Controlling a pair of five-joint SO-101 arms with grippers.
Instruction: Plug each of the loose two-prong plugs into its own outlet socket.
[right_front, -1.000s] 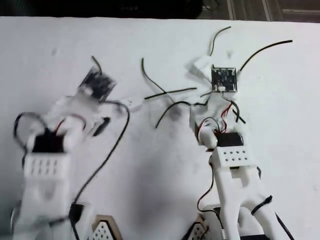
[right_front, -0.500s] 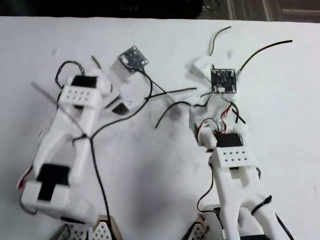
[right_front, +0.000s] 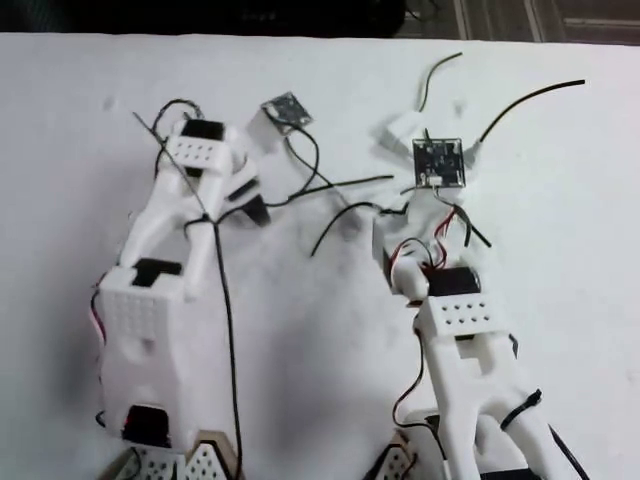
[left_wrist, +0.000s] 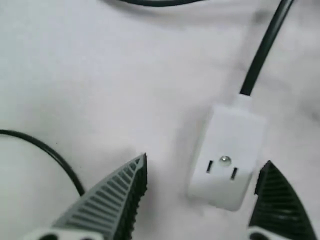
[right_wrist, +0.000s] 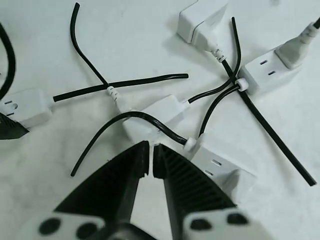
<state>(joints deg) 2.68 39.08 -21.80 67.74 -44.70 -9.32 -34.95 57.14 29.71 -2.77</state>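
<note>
My left gripper (left_wrist: 205, 163) is open and low over the table. A white outlet socket (left_wrist: 227, 160) with a black cord (left_wrist: 262, 50) lies between its fingertips, slots facing up. In the high view this gripper (right_front: 255, 195) is left of the table's middle. My right gripper (right_wrist: 151, 148) is shut on nothing, just short of a white plug (right_wrist: 150, 117) crossed by a black cord. Beyond it lie a socket block (right_wrist: 216, 165), a socket (right_wrist: 262, 75) with a white plug (right_wrist: 295, 47) in it, and another white socket (right_wrist: 200, 17). The left arm's socket (right_wrist: 25, 105) shows off to one side.
Loose black cords (right_front: 345, 185) cross and tangle on the white table (right_front: 560, 250) between the two arms. More cord ends (right_front: 530, 98) trail toward the far edge. The right arm (right_front: 460, 320) stands at the near right, with bare table beside it.
My left arm has swung from the near left out toward the middle of the table, and its gripper now hangs over a socket. The right arm has hardly moved.
</note>
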